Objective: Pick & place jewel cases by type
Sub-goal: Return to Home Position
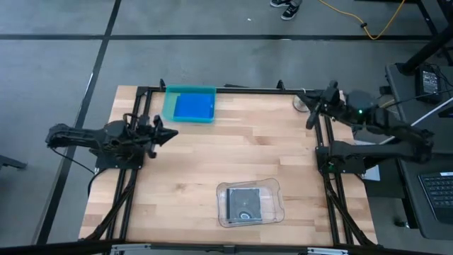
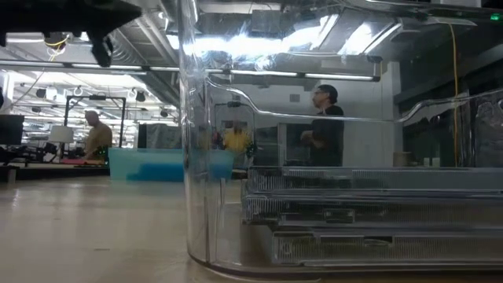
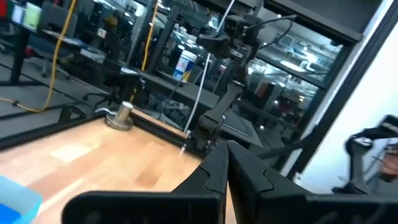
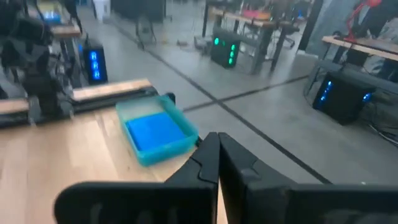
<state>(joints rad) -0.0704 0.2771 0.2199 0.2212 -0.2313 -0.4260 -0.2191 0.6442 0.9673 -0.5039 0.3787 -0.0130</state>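
The left gripper [image 1: 170, 134] hangs over the left side of the light wooden table [image 1: 212, 159], pointing toward the middle. Its two dark fingers [image 3: 214, 171] are pressed together and hold nothing. They touch nothing. The right gripper [image 1: 309, 122] is up at the far right corner of the table, held nearly level and pointing in across it. Its fingers [image 4: 208, 158] are pressed together too, with nothing between them. A small round metal thing [image 1: 301, 104] sits on the table just beside it. The teal see-through plastic tray [image 1: 190, 91] stands at the far edge of the table, left of the middle. Bright blue flat rectangular jewel cases [image 1: 193, 106] lie inside it. From above I only see the top one, so I cannot tell how many there are. The bigger clear plastic tray [image 1: 274, 205] stands at the near edge, a bit right of the middle, well apart from the teal one. Dark grey square jewel cases [image 1: 244, 204] lie flat inside it, and the top one shows a disc. From table height they look stacked one on top of another [image 2: 377, 212] behind the clear wall. No case lies on the bare wood. Far behind the table, people stand in the room.
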